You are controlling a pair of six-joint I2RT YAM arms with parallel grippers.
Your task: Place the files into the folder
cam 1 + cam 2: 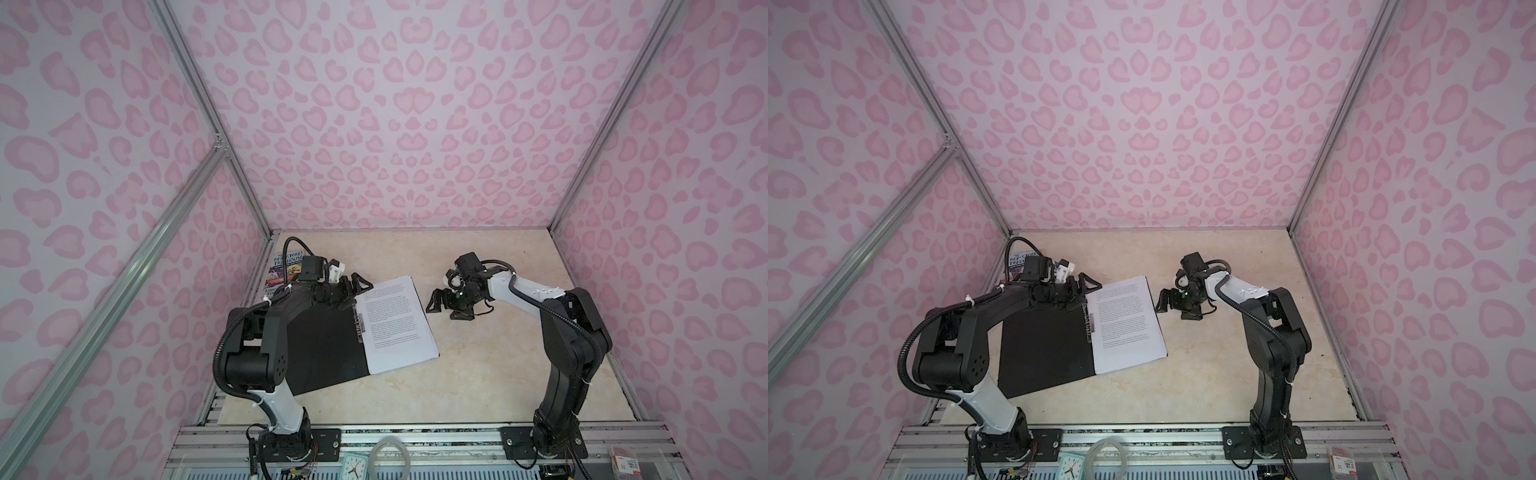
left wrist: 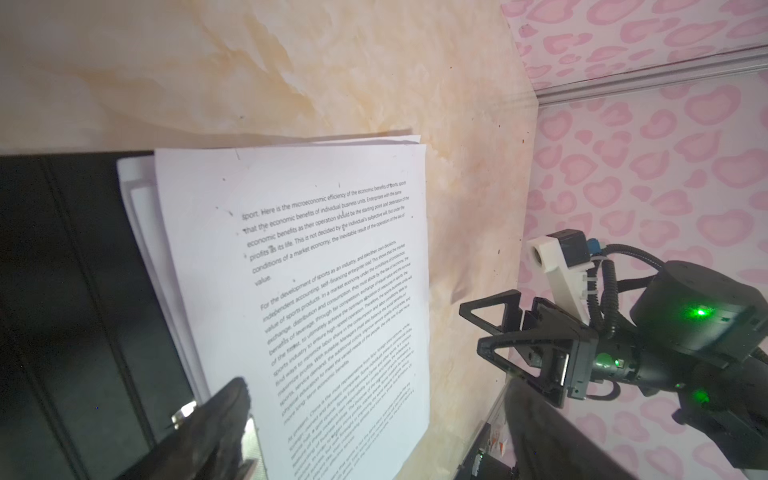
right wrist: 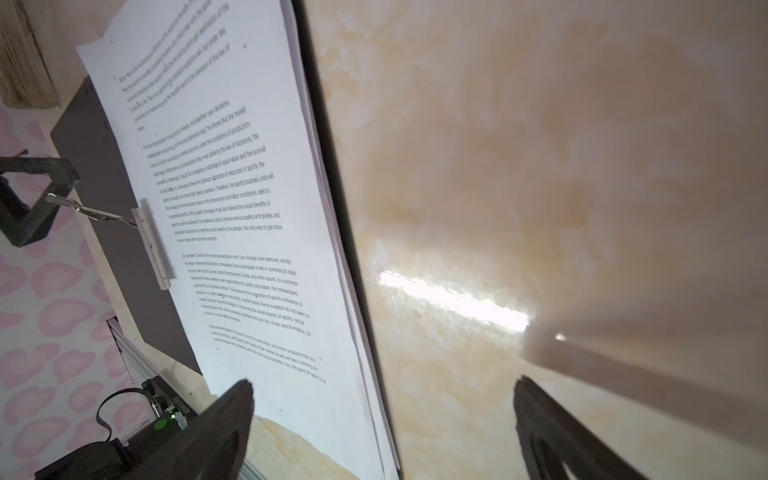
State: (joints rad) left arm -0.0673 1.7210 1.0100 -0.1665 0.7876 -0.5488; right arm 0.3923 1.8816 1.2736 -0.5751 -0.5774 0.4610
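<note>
The folder (image 1: 324, 353) lies open on the table, its black inside up in both top views (image 1: 1042, 353). The files (image 1: 399, 324), white sheets of printed text, lie stacked on its right half (image 1: 1125, 324). A metal clip strip (image 3: 151, 249) runs along their inner edge. My left gripper (image 1: 353, 291) stands open at the folder's far end by the spine, one finger (image 3: 37, 199) against the clip's wire lever (image 3: 95, 214). My right gripper (image 1: 446, 307) hangs open just right of the files' far corner, holding nothing. The sheets take up the middle of the left wrist view (image 2: 324, 270).
A colourful paperback book (image 1: 286, 266) lies at the far left behind the left arm. A clear tape ring (image 1: 388, 455) and a small clock (image 1: 355, 465) sit on the front rail. Pink patterned walls enclose the marbled table (image 1: 519, 353) on three sides.
</note>
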